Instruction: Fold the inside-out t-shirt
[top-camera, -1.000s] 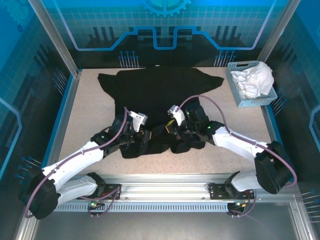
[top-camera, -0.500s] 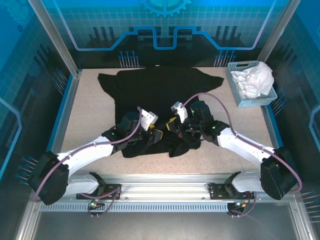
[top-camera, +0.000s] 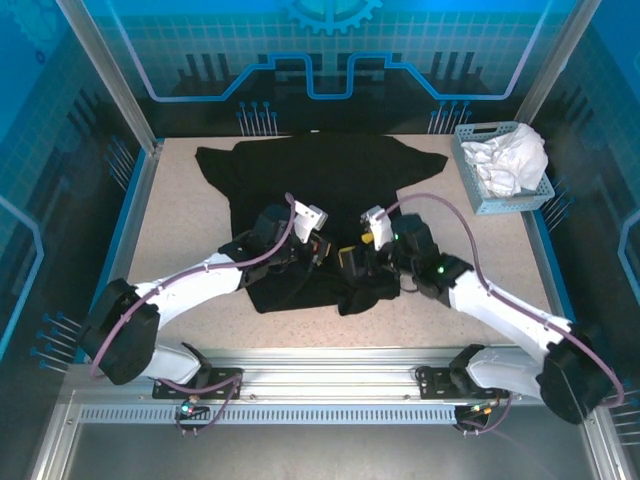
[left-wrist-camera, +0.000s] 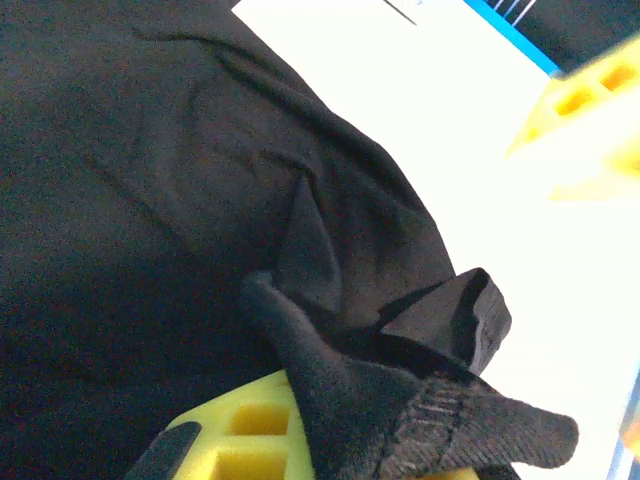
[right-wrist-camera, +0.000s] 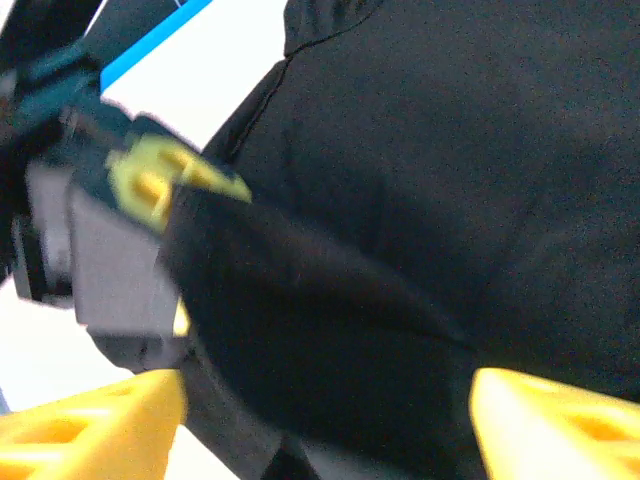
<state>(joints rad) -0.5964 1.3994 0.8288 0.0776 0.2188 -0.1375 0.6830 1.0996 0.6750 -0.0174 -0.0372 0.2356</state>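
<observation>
My left pincer (top-camera: 320, 252) is closed on a bunched bit of the inside-out t-shirt's (top-camera: 320, 175) hem. In the left wrist view the stitched edge drapes over the lower yellow pad (left-wrist-camera: 240, 440). My right pincer (right-wrist-camera: 325, 420) has its jaws wide apart, with dark cloth lying between and beneath them, and I can't see it gripping anything. The two pincers sit just beside each other over the middle of the shirt's near edge.

The shirt lies spread on the bench (top-camera: 180, 230), sleeves towards the far side and the near hem rumpled under the arms.

My worries from here:
- **One hold only:** if I lift or pull now, the cloth will likely gather into a twisted rope towards the left pincer instead of folding flat.
- **Shallow grip:** the pinch looks close to the hem's edge, so a quick tug could slip it free.
- **Layers:** I can't tell whether one layer or two is pinched; two would drag the underside along.
- **Crowding:** the open right jaws could snag loose folds or knock the left pincer.
</observation>
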